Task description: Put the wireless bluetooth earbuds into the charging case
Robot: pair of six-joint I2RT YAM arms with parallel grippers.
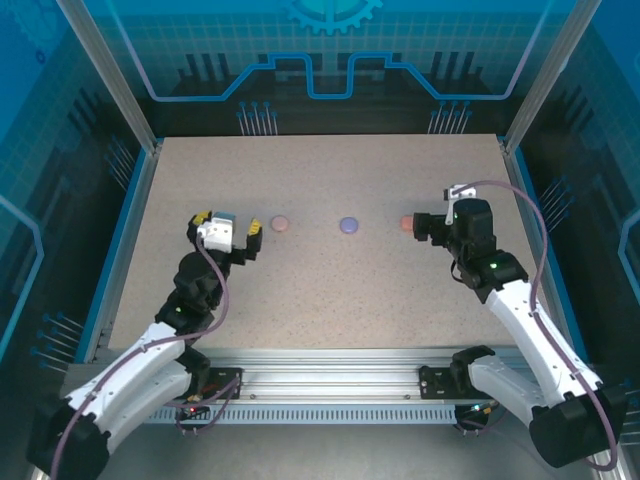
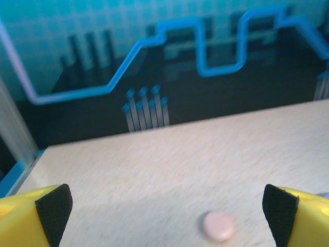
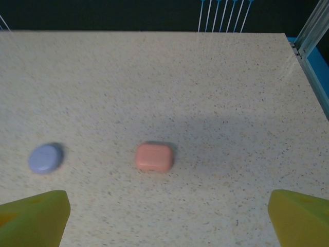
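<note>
**Q.** What lies on the counter?

**A.** Three cases in a row across its middle, each apart from its neighbour: pink case at left, purple case in the centre, salmon case at right.

**Q.** How do the left jaws stand?

**A.** Released and spread wide, grasping nothing. From above, they sit just left of the pink case. In the left wrist view the yellow fingers with black pads fill the lower corners. The pink case, blurred, lies on the counter between them, nearer the finger at the right edge and touching neither.

**Q.** And the right jaws?

**A.** Likewise released, grasping nothing. From above, their tips are just beside the salmon case, on its right. In the right wrist view the yellow fingers sit in the lower corners. The salmon case lies ahead between them, apart from both. The purple case lies to its left.

**Q.** Are the lids up or down?

**A.** The salmon case reads as a closed, rounded block. The other two are too small or blurred to tell.
</note>
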